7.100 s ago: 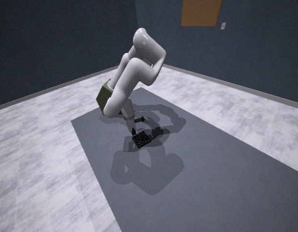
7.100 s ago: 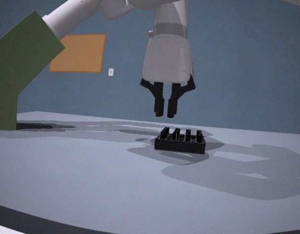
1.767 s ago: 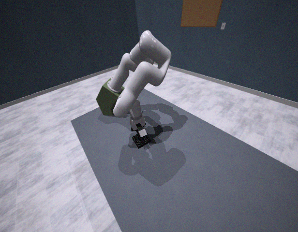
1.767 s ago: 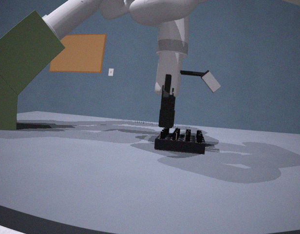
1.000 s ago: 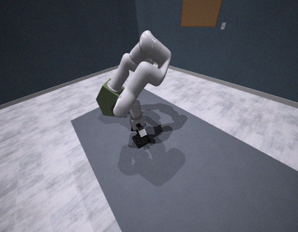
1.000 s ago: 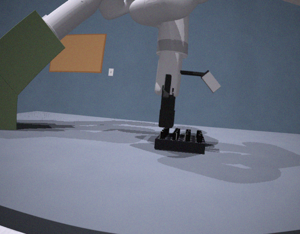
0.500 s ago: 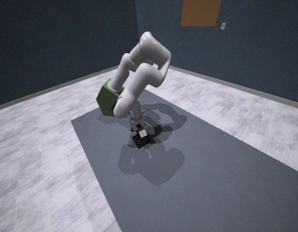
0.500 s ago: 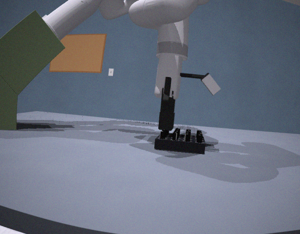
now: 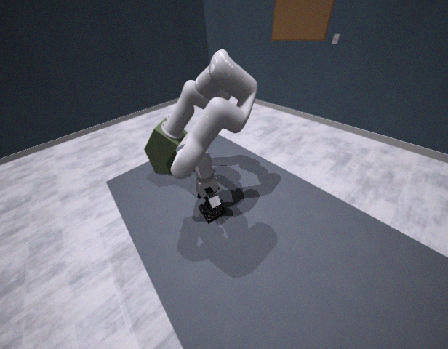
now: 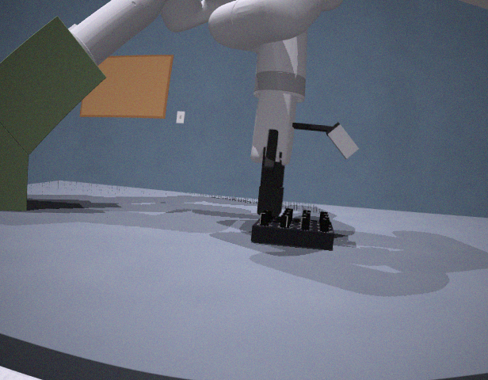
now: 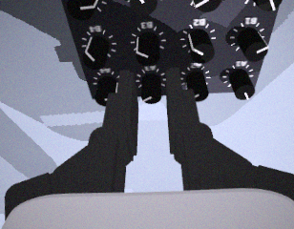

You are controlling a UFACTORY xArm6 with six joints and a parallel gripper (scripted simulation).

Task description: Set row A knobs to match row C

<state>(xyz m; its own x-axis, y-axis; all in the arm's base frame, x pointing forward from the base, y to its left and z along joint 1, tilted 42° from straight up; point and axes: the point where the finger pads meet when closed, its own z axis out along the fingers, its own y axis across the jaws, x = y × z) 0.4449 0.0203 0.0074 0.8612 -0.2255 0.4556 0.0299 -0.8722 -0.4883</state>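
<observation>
The black knob box [image 9: 212, 215] [image 10: 291, 239] [image 11: 173, 26] stands on the table. In the wrist view row A is nearest the gripper: A4 [image 11: 106, 90], A3 [image 11: 151, 90], A2 [image 11: 198, 87] and A1 [image 11: 241, 82]. A1's white line shows at its lower end; A3's shows at its lower left. My gripper [image 10: 270, 214] [image 11: 151, 88] is partly open and empty, low over row A, one finger on each side of A3. The fingers partly cover A4 and A2. Row B is visible; row C is cut off at the top. The socket cannot be made out.
The neighbouring knobs B3 [image 11: 148, 50] and B2 [image 11: 200, 47] lie just beyond the fingertips. The green arm base [image 9: 162, 152] [image 10: 43, 89] stands away from the box. Arm shadows fall across the grey table mat [image 9: 310, 281].
</observation>
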